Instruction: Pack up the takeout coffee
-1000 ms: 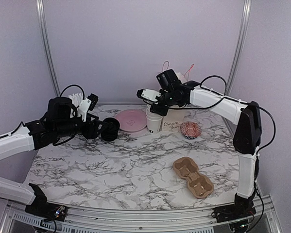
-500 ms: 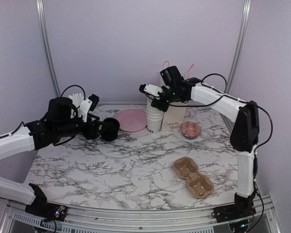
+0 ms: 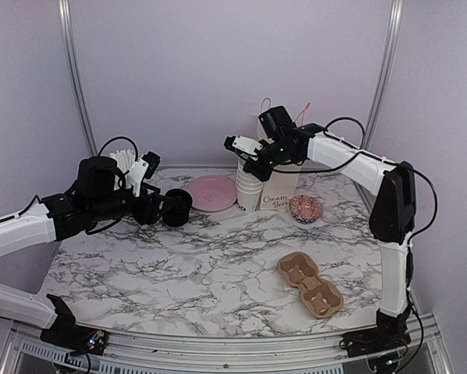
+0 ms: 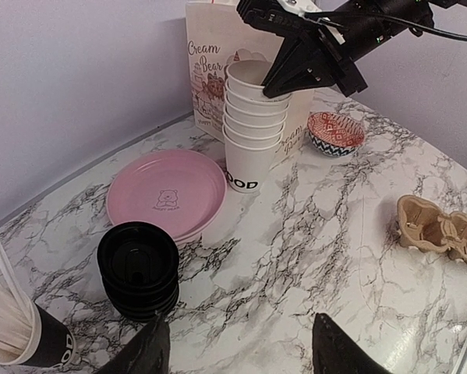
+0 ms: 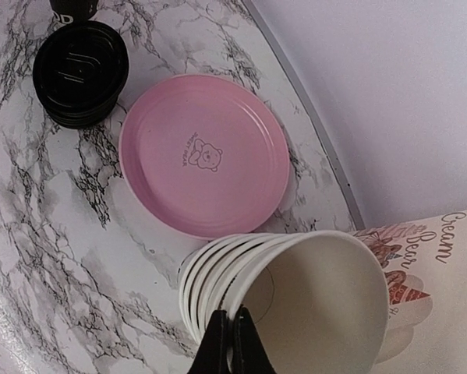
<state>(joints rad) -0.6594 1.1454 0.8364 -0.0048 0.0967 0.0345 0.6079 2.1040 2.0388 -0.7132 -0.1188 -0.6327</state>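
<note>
At about the same height as 1 second earlier, the right gripper (image 3: pixel 245 148) now sits over the stack of white paper cups (image 3: pixel 248 193), and the left arm has not moved. In the right wrist view its 2 fingers are pressed together on the near rim of the top cup (image 5: pixel 319 304), which tilts out of the stack with its open mouth facing the camera. Every cup here is lidless; the bottom one shows dark lettering near its base.

On the marble table (image 3: pixel 178 273) the stack stands toward 12 o'clock. A pink plate (image 3: pixel 210 192) with a small bear print lies just beside it at 9 o'clock. At 3 o'clock, close behind the cups, stands the "Cream Bear" paper bag (image 3: pixel 280 191). A patterned bowl (image 3: pixel 306 207) sits near the bag at 4 o'clock. The cardboard cup carrier (image 3: pixel 309 284) lies well apart at the table's 5 o'clock.

A stack of black lids (image 3: pixel 177 208) rests at 8 o'clock of the plate. The left gripper (image 4: pixel 239 319) hangs near these lids with its fingers spread wide and holding nothing. In the left wrist view a black cup of white straws (image 4: pixel 30 339) stands at 8 o'clock of the lids.
</note>
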